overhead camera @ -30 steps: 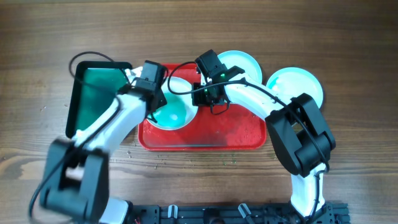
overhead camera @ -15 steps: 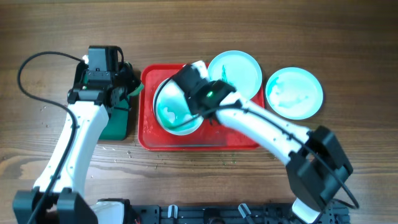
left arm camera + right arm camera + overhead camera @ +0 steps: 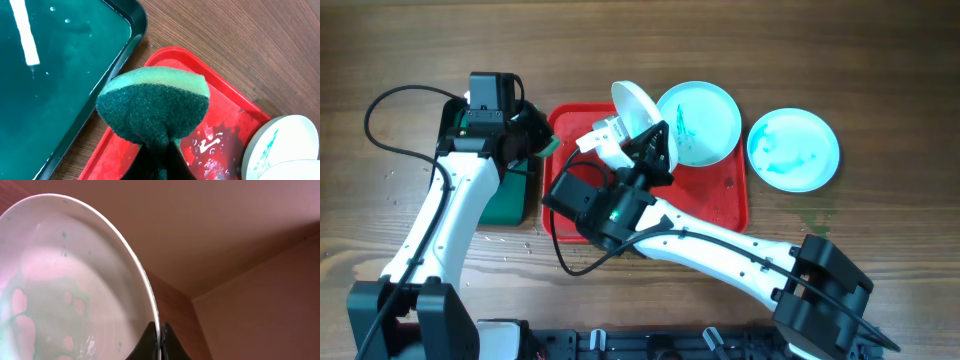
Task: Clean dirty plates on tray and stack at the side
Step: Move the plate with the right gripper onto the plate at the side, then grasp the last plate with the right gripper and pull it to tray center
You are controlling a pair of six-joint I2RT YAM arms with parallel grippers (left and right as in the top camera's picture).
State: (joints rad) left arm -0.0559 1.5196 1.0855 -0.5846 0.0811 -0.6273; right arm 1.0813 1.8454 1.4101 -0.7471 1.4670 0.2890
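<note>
Plates stand in three places from above. One white lifted plate (image 3: 633, 107) is tipped on edge over the far rim of the red tray (image 3: 725, 200), pinched at its lower edge by the right claw (image 3: 645, 140). A second plate (image 3: 700, 120), pale aqua with a teal streak, lies flat and overlaps the tray's far right corner. A third plate (image 3: 793, 149), smeared aqua, rests on the wooden surface (image 3: 880, 230) just beside the tray's right rim. The left claw (image 3: 530, 140) hangs at the tray's far left corner, next to the dark green tray (image 3: 510, 200) that lies left of the red one. From up here I can't be sure what it grips, perhaps a sliver of green.

The left wrist camera settles that. The left claw (image 3: 159, 145) is squeezed tight on a sponge (image 3: 152, 100), with a light green layer on top and the dark scouring face towards the lens. Below it runs the red tray's left rim, and the tray floor (image 3: 225, 125) is wet with droplets and a dark smear. The dark green tray (image 3: 60, 75) to its left holds liquid. The streaked second plate (image 3: 280, 140) shows at the tray's right.

On the right wrist camera, the right claw (image 3: 159, 337) has its fingertips nipped together on the rim of the lifted plate (image 3: 65, 280), whose inner face shows faint green blotches. Behind it everything is a pinkish blur.
</note>
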